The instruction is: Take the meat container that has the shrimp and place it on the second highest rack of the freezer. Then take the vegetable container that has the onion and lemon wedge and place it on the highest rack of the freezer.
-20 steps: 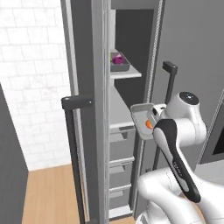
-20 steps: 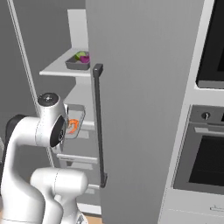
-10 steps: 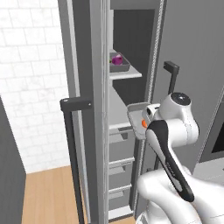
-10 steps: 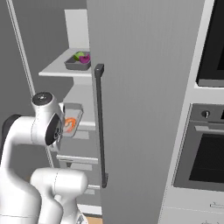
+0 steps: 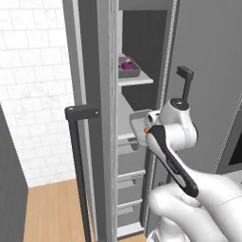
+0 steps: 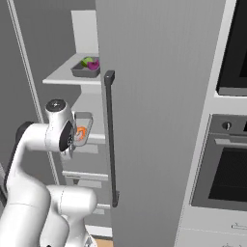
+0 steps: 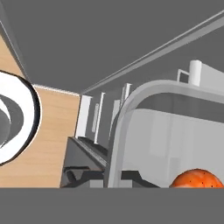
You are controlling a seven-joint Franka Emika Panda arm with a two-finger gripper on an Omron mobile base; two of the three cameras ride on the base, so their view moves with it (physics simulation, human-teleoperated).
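The freezer (image 6: 159,96) stands open. On its highest rack (image 6: 60,76) sits the vegetable container (image 6: 86,71) with the magenta onion (image 6: 94,64) and the green lemon wedge (image 6: 86,61); the left base view shows that container (image 5: 129,71) and onion (image 5: 125,64) too. My gripper (image 6: 73,141) is shut on the grey meat container (image 6: 83,129), held tilted at the mouth of the freezer just above the second rack (image 6: 92,103). The orange shrimp (image 6: 81,132) lies inside it. In the hand view the container's rim (image 7: 127,113) curves close by, with the shrimp (image 7: 197,178) at the bottom.
The freezer's right door carries a long dark bar handle (image 6: 110,140) close to my arm. The left door with its handle (image 5: 78,156) stands open on the other side. A built-in oven (image 6: 226,173) is to the right. Drawers (image 5: 130,184) sit below the racks.
My arm has turned and carried the meat container a little to the left, nearer the freezer's shelves. The vegetable container has stayed on the highest rack.
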